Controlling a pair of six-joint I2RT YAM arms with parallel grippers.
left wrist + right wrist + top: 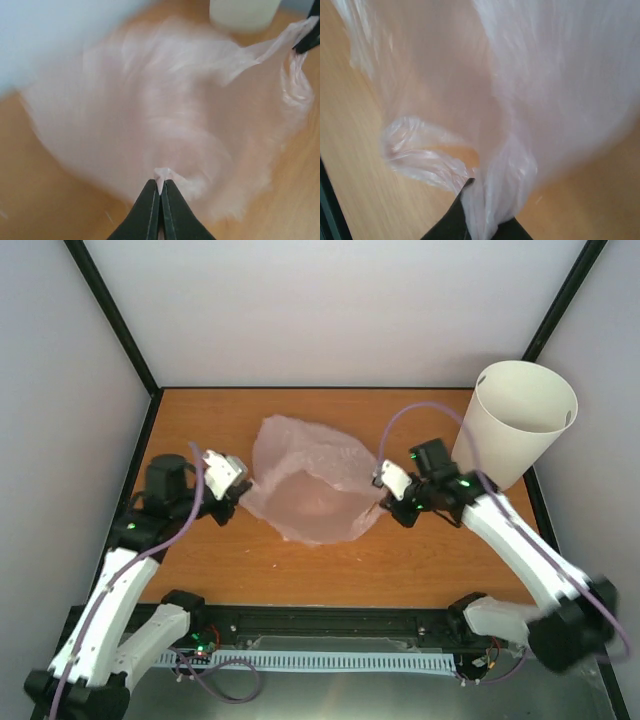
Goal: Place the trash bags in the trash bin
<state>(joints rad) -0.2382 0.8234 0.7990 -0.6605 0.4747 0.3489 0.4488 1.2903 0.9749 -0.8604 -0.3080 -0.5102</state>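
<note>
Between the left jaws and right jaws, the trash bag (315,480) spreads over the counter (250,560). Left jaws are pinched together on one bag edge; right jaws are clamped on the opposite edge. Beyond the right jaws, the trash bin (515,430) stands upright, apart from the bag.

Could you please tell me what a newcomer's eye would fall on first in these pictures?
First, the pink bag, spread wide over the middle of the wooden table, crinkly and see-through. The left pincer and the right pincer each pinch an opposite edge of it, holding it between them. Then the white bin, upright and open at the table's far right corner, apart from the bag.
</note>
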